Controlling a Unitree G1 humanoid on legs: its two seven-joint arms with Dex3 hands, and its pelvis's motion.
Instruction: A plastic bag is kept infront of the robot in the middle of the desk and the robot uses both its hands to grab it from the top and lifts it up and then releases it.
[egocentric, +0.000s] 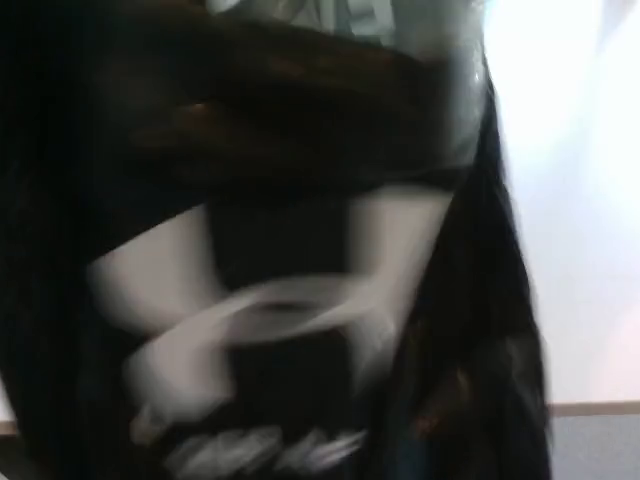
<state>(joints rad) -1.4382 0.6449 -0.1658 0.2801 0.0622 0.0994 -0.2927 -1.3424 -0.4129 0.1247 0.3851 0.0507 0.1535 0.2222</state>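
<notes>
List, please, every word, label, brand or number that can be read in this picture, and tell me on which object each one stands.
No text can be read with certainty.
Black plastic bag: a large white logo of curved crossing strokes, a sign, not letters.
Black plastic bag, below the logo: one line of white lettering, too blurred by motion to read.
White desk: no writing visible.
No hand is visible.

The black plastic bag (300, 250) fills most of the head view and is smeared by blur; its top, bottom and left side run past the picture's edges. The white logo (260, 310) on it is soft, and the lettering (260, 450) beneath it cannot be read. The bag hides nearly all of the white table (575, 250). Neither hand shows.
</notes>
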